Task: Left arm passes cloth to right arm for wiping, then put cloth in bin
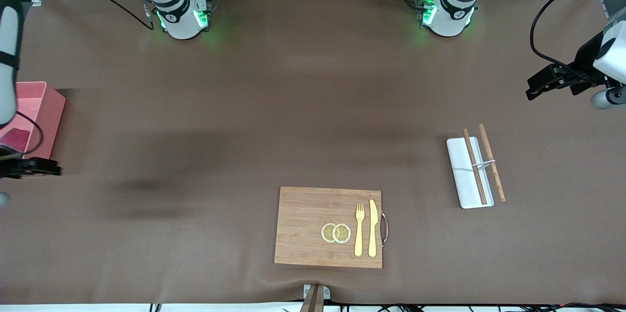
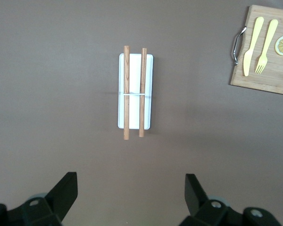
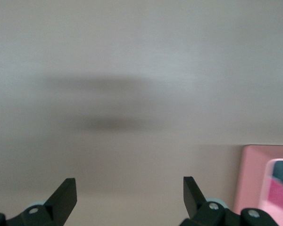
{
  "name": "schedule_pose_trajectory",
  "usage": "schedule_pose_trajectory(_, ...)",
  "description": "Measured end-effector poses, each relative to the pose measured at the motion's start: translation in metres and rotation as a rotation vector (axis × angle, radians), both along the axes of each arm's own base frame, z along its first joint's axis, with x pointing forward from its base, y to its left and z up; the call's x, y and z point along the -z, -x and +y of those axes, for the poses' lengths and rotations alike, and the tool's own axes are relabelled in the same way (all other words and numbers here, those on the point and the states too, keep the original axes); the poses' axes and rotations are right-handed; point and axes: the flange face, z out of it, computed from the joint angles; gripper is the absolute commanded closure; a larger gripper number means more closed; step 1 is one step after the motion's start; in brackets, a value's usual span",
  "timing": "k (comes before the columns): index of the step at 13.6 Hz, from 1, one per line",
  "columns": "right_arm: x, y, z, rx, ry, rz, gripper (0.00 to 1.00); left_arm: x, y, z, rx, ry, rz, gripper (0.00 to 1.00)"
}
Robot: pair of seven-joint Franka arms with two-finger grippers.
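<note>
Table (image 1: 293, 106): brown mat filled the frame; no wiping was under way.
Progress: judged near complete, since the cloth lay in the bin and the left arm waited.
Bin (image 1: 46, 106): salmon-pink box at the frame's left edge, toward the right arm's end.
Cloth (image 1: 17, 137): crimson-pink, inside the bin.
Right gripper (image 3: 129, 195): released, fingers spread, beside the bin, apart from the cloth.
Left gripper (image 2: 131, 193): released, over bare table near the white tray (image 2: 148, 89).
</note>
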Motion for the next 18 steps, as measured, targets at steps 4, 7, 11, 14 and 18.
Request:
schedule_pose_trajectory(4, -0.005, -0.005, 0.110, 0.172, -0.024, 0.004, 0.00, 0.003, 0.000, -0.001, 0.002, 0.000, 0.006, 0.00)
schedule_pose_trajectory(7, -0.032, 0.018, 0.165, 0.197, -0.017, -0.008, 0.00, 0.003, 0.000, -0.002, 0.003, -0.001, 0.007, 0.00)
schedule_pose_trajectory(11, -0.088, 0.082, 0.136, 0.193, -0.015, -0.044, 0.00, -0.001, 0.003, -0.003, 0.005, -0.001, -0.001, 0.00)
schedule_pose_trajectory(14, -0.110, 0.122, 0.097, 0.156, -0.020, -0.077, 0.00, -0.003, 0.004, -0.004, 0.006, -0.001, -0.005, 0.00)
schedule_pose_trajectory(18, -0.126, 0.126, 0.076, 0.136, -0.019, -0.136, 0.00, -0.003, 0.004, -0.004, 0.008, -0.001, -0.005, 0.00)
